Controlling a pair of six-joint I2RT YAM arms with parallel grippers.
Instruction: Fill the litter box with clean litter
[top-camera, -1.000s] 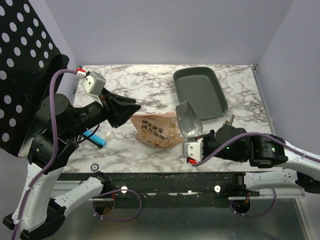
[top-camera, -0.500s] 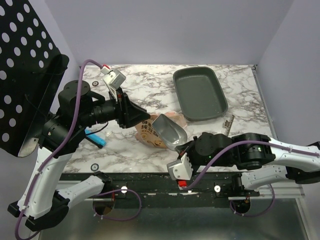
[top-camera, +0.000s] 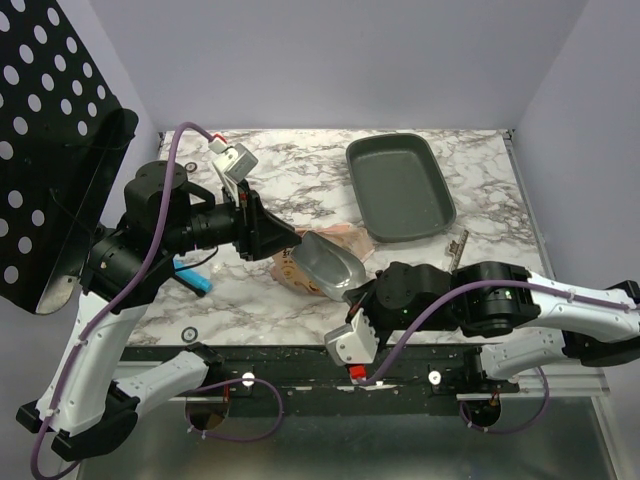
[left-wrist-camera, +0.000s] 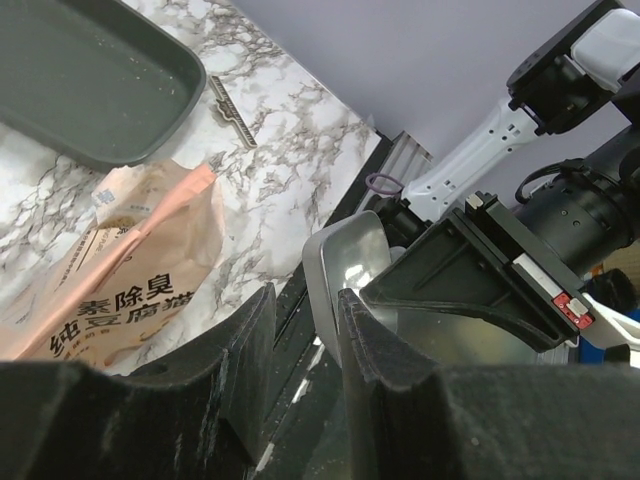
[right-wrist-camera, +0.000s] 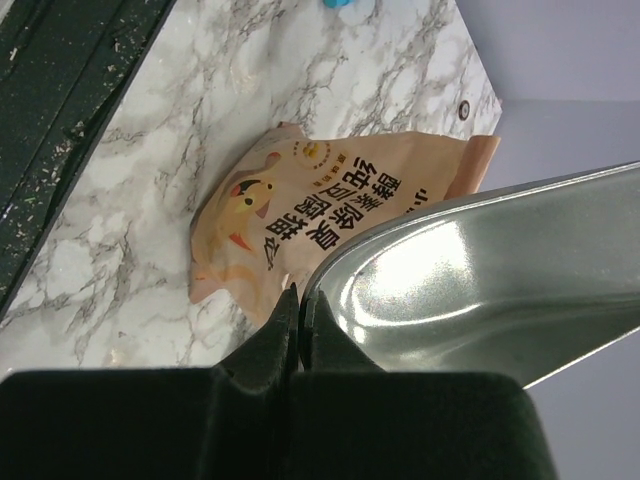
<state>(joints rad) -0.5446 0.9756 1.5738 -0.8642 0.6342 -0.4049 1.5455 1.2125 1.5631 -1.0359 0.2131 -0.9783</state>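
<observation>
The litter box (top-camera: 400, 187) is a dark grey tray at the back right of the marble table, and its corner also shows in the left wrist view (left-wrist-camera: 90, 80). An orange-tan printed bag (top-camera: 292, 270) of clean litter stands in the middle of the table. My right gripper (right-wrist-camera: 300, 300) is shut on the rim of a shiny metal scoop (right-wrist-camera: 480, 290). The scoop (top-camera: 330, 265) hangs empty over the bag. My left gripper (left-wrist-camera: 300, 320) stands part open just left of the scoop, above the bag's left end. Nothing is between its fingers.
A blue object (top-camera: 192, 275) lies on the table's left side. A small metal strip (top-camera: 458, 248) rests near the litter box's front corner. A black perforated panel (top-camera: 50, 150) stands at the far left. A black rail (top-camera: 300, 365) runs along the near edge.
My right arm has swung the scoop from beside the litter box leftward and down over the bag. My left gripper has moved right to the scoop and the bag.
</observation>
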